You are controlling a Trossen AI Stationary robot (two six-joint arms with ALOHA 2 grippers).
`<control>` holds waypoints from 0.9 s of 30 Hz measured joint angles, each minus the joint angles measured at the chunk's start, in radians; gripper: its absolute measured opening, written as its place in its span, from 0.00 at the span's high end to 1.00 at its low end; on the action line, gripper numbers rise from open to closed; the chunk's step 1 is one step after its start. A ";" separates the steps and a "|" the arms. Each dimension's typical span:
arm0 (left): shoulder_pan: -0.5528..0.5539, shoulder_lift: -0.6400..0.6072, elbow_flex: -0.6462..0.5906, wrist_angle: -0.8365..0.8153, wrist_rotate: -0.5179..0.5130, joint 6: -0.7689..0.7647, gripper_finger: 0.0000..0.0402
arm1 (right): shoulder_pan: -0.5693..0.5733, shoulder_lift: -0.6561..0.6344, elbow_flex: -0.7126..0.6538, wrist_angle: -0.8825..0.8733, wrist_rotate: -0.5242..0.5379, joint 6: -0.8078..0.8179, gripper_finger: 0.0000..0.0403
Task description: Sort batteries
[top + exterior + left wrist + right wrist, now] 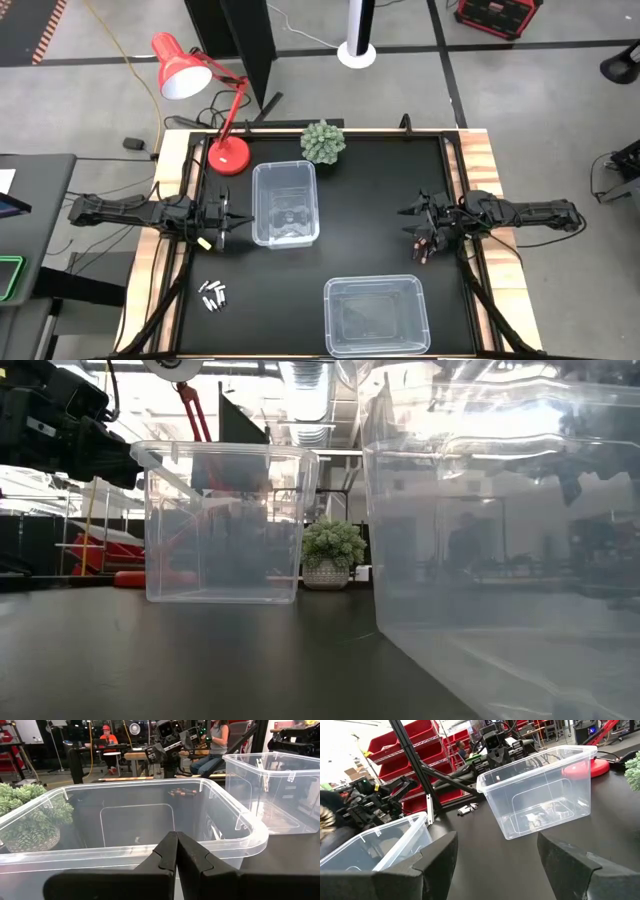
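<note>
batteries (213, 295) loose on table, left hand (231, 231) closed empty, right hand (421, 246) spread

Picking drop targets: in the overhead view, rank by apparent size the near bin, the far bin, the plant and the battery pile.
1. Near bin, largest.
2. Far bin, somewhat smaller.
3. Plant.
4. Battery pile, smallest by far.
</note>
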 joint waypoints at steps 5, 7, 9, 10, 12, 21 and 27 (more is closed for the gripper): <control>0.000 0.000 0.000 0.000 0.000 0.000 0.99 | 0.000 0.000 0.000 0.000 0.000 0.000 0.28; 0.000 0.000 0.000 0.000 0.000 0.000 0.99 | 0.000 0.000 0.000 0.000 0.000 0.000 0.28; 0.000 0.000 0.000 0.019 -0.001 0.000 0.99 | 0.000 0.000 0.000 0.000 0.000 0.000 0.28; 0.000 0.000 -0.001 0.041 0.000 0.000 0.99 | 0.000 0.000 0.000 0.000 0.000 0.000 0.28; 0.000 0.000 -0.001 0.098 -0.004 -0.061 0.99 | 0.000 0.000 0.000 0.000 0.000 0.000 0.28; -0.001 0.000 0.037 0.437 0.279 -0.358 0.99 | 0.000 0.000 0.000 0.000 0.000 0.000 0.28; -0.025 0.006 0.096 0.480 0.382 -0.407 0.99 | 0.000 0.000 0.000 0.000 0.000 0.000 0.28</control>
